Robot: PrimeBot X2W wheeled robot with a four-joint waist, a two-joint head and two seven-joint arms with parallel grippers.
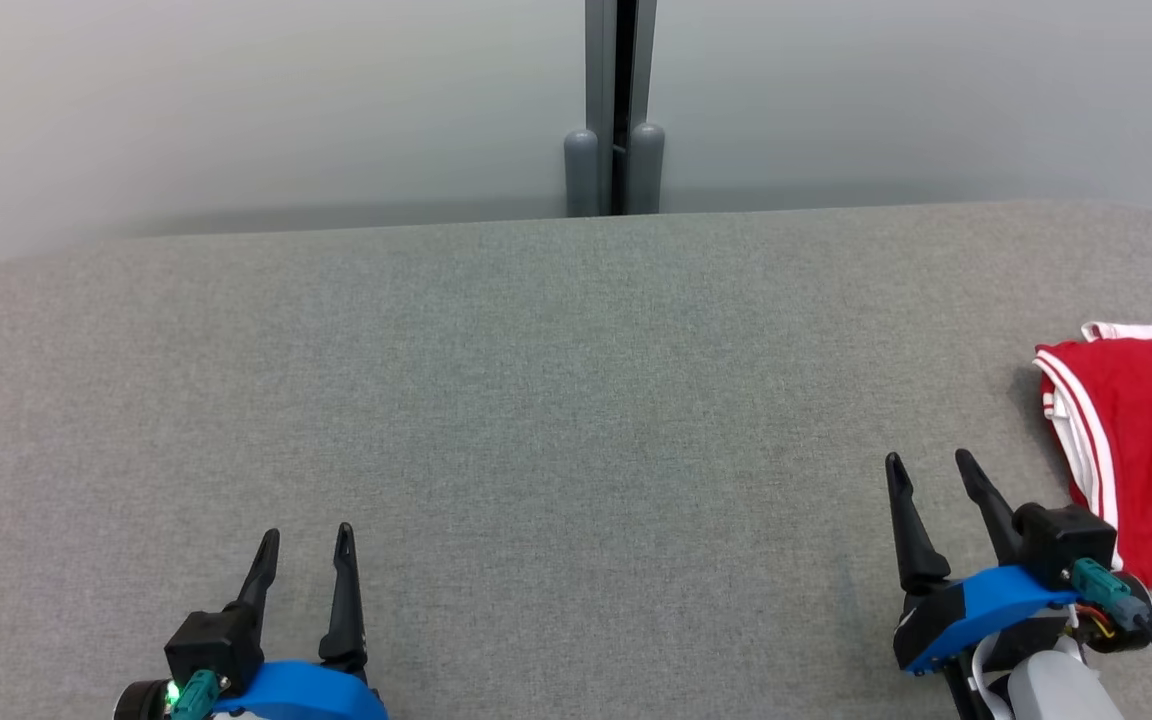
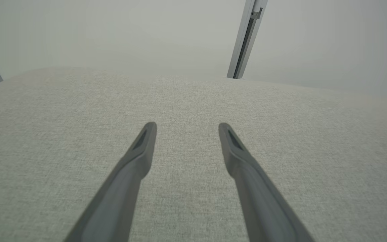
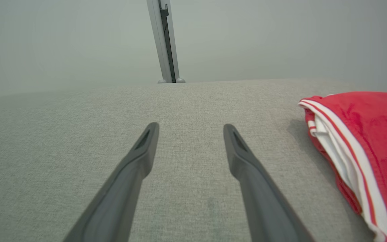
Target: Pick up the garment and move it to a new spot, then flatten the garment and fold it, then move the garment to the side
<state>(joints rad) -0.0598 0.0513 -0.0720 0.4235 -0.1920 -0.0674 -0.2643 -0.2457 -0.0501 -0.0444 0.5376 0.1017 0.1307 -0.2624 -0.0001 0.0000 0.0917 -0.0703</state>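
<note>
The garment is red with white stripes along its edge and lies folded at the far right of the grey fabric surface. It also fills the right side of the right wrist view, garment. My right gripper stands open just left of it, nothing between its fingers, also seen as right gripper. My left gripper is open at the lower left, far from the cloth, with bare fabric under it in its own wrist view, left gripper.
A pale wall runs behind the surface, with a grey vertical post at its middle. The surface's back edge is rounded at both corners. Wide bare fabric lies between the two grippers.
</note>
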